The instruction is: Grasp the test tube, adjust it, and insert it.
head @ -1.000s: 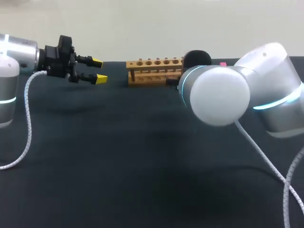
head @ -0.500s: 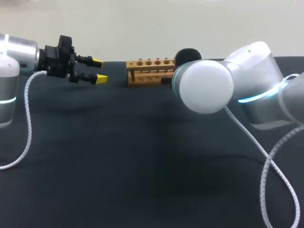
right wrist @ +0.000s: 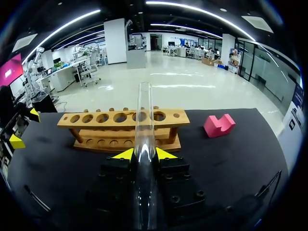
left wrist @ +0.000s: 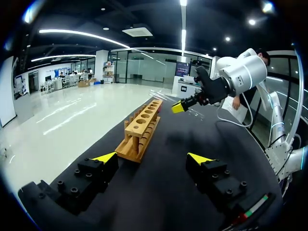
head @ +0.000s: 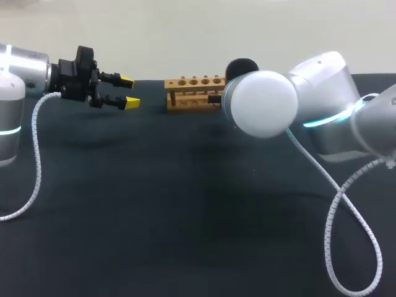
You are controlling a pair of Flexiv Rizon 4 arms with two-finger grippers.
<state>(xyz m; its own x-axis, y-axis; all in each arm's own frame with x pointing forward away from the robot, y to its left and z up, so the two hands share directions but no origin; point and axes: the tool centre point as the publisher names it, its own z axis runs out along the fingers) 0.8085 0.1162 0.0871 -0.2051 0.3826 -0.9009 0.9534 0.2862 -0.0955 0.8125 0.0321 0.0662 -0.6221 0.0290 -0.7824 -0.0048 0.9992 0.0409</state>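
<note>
Your right pincer point(right wrist: 143, 155) is clamped on the glass test tube point(right wrist: 144, 110), held just in front of the wooden rack's point(right wrist: 120, 118) long side. Your left pincer point(head: 128, 91) hangs fingers apart beyond the rack's end, above the worktop point(head: 185, 204)

The right gripper point(right wrist: 144, 154) is squeezing the test tube point(right wrist: 143, 110), which is pointing at the wooden rack point(right wrist: 96, 125); a pink block point(right wrist: 219, 125) is lying nearby.
</note>
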